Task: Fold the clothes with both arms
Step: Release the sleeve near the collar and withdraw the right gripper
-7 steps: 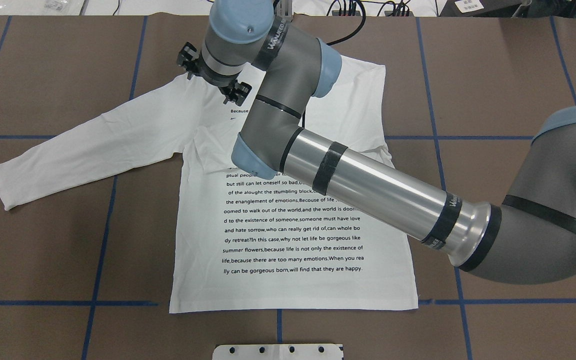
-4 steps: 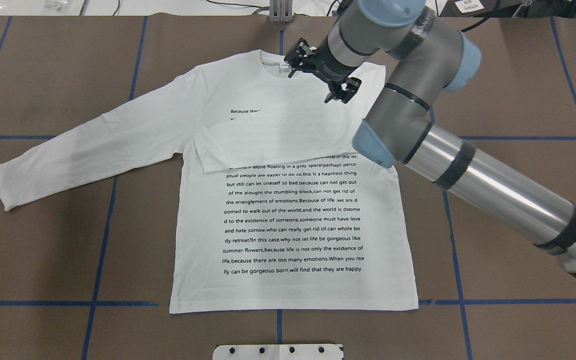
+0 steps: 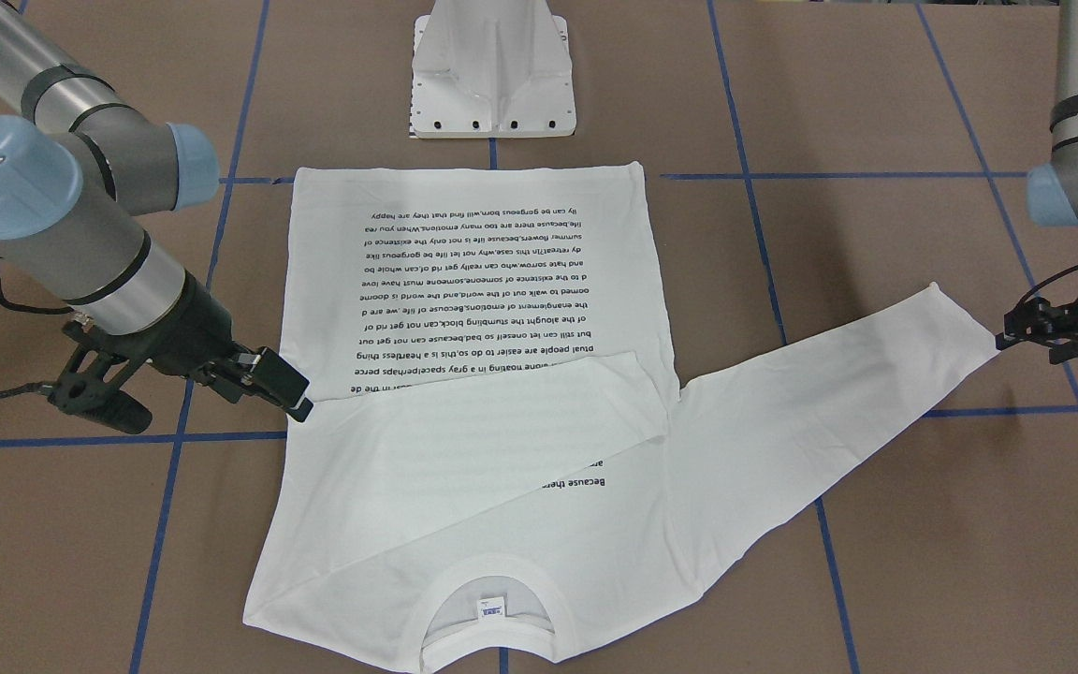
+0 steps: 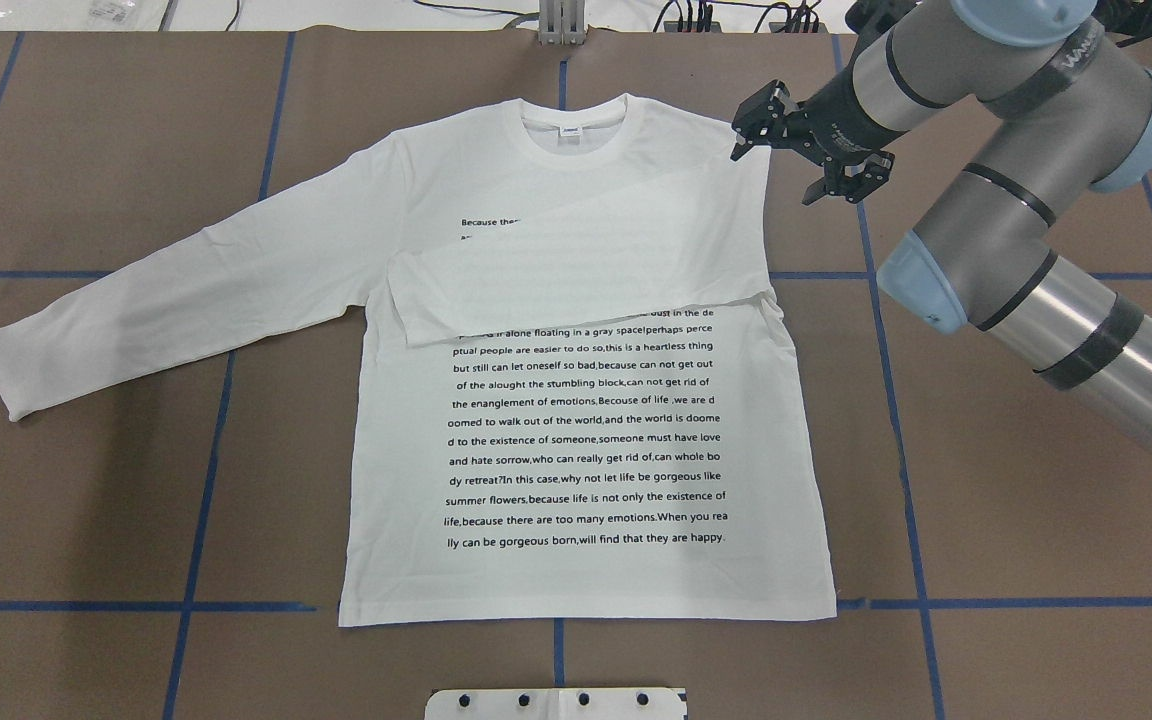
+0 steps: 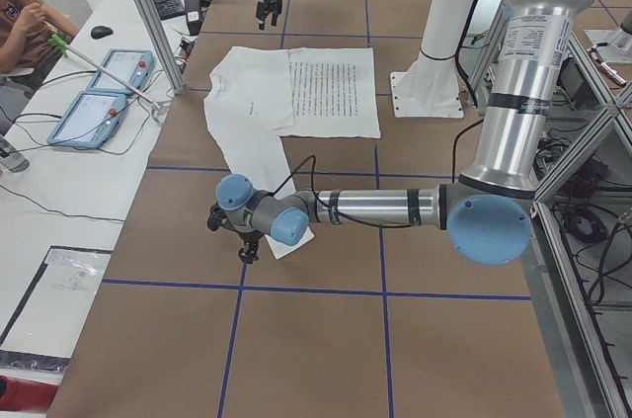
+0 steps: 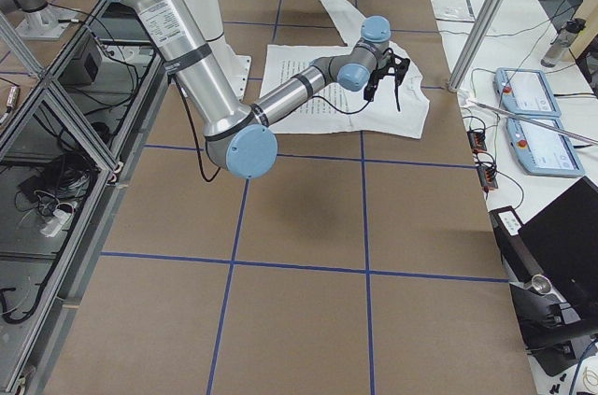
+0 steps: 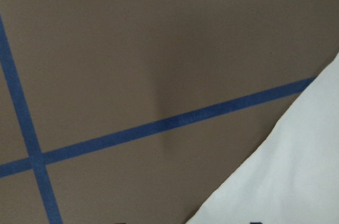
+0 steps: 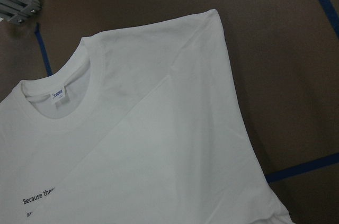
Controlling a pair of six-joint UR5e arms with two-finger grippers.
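The white long-sleeved T-shirt [image 4: 576,440] lies flat on the brown table, printed text up and collar [image 4: 576,135] at the far side. One sleeve [image 4: 576,270] is folded across the chest. The other sleeve [image 4: 166,300] stretches out to the overhead view's left. My right gripper [image 4: 804,150] hovers open and empty just off the shirt's shoulder edge; it also shows in the front view [image 3: 277,384]. My left gripper [image 3: 1016,332] sits right at the cuff of the outstretched sleeve [image 3: 829,393], and it is still mostly open but closing. The left wrist view shows mostly bare table and tape, with the sleeve end at lower right.
The white pedestal base [image 3: 492,70] stands at the near edge behind the shirt's hem. Blue tape lines [image 4: 206,400] cross the brown table cover. In the left view a person [image 5: 25,28] sits at a side desk with two tablets [image 5: 109,92].
My right arm swung from over the shirt's far shoulder across the collar to beyond its other edge, leaving the sleeve folded on the chest. The left gripper has come in at the cuff.
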